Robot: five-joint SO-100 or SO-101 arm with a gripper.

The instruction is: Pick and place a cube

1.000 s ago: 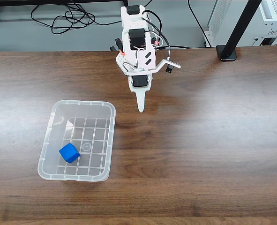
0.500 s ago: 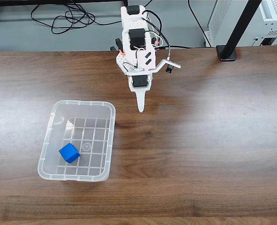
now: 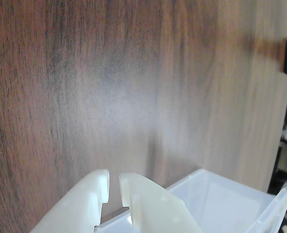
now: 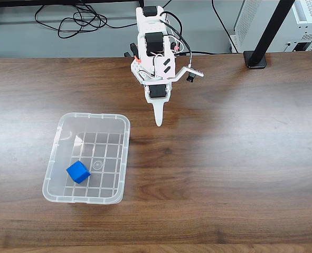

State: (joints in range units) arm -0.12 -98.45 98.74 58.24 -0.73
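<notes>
The blue cube (image 4: pixel 77 172) lies inside the clear plastic tray (image 4: pixel 125 153), toward the tray's near left part, in the bench's (image 4: pixel 229 158) front left area. The white arm (image 4: pixel 154 58) stands at the far edge, and its tool (image 4: pixel 158 122) points toward the near edge, well apart from the tray. In the wrist view the tool (image 3: pixel 114 187) holds nothing, its fingers nearly together with a narrow gap.

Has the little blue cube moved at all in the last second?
No. In the fixed view the cube sits on the same grid squares of the clear tray, near its lower left corner, as before.
</notes>
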